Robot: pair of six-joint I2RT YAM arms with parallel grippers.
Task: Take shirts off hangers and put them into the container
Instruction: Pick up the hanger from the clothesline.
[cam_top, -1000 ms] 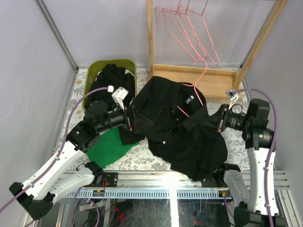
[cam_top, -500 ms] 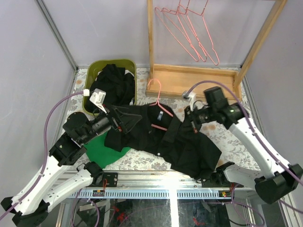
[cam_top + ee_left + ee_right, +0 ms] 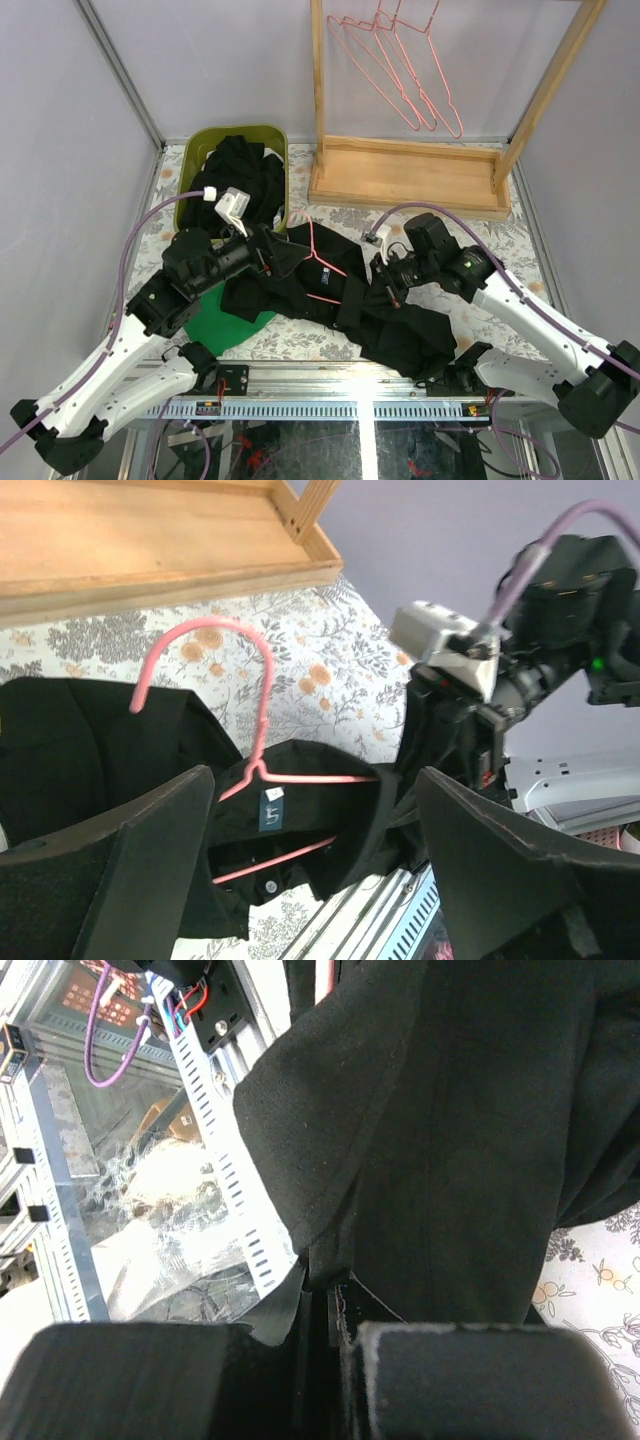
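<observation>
At the near edge of the table [image 3: 300, 338], which is covered with a flowered cloth, we see two white-and-black arms reach in from either side toward a black shirt [image 3: 405, 335] lying crumpled across the middle. The right gripper [image 3: 384, 284] comes in from the right with its fingers pressed together on a fold of that shirt. In the right wrist view we see the black fabric pinched between the closed pads. Just left of the shirt lies a flat bright green cloth [image 3: 228, 318], partly under the left arm. The left gripper [image 3: 288, 257] points at the shirt's left end with its fingers spread wide apart and nothing held between them. We cannot tell whether they touch the fabric. A pink hanger [image 3: 262, 770] sits inside the shirt, its wire shoulders running under the collar and its hook arching out over the flowered cloth. Farther back on the left stands the olive-green container [image 3: 196, 158], with black clothing [image 3: 240, 170] heaped in it. Farthest back, the wooden rack base [image 3: 410, 178] rests on the table, and empty pink hangers [image 3: 400, 80] hang above it between the rack's uprights.
</observation>
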